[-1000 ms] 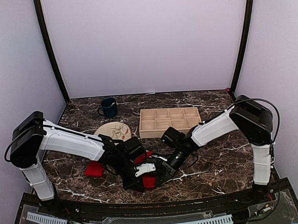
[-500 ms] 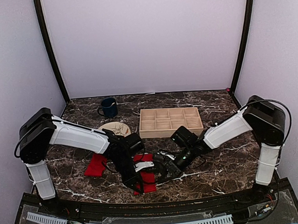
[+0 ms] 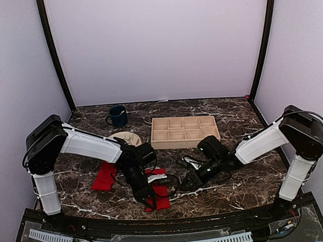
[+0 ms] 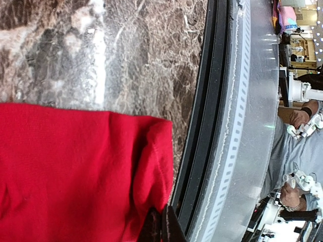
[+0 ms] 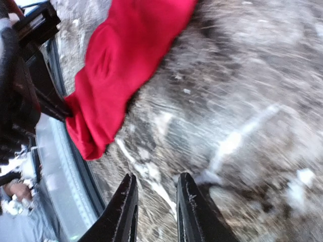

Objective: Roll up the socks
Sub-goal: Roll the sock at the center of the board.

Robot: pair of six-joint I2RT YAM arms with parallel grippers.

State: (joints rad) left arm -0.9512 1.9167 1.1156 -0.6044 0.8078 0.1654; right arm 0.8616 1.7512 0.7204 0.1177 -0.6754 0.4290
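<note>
Pinching a red sock [image 4: 75, 171] — left gripper [image 4: 161, 226], jaws closed.

Mug [image 3: 118, 116], plate [image 3: 127, 138] and tray [image 3: 184, 131] block the far side.

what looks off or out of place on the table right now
The front sock lies close to the near edge of the table, its corner folded over and bunched where the left end effector pinches it, unlike the other sock lying flat to its left. The mug stands upright; nothing spilled.
</note>
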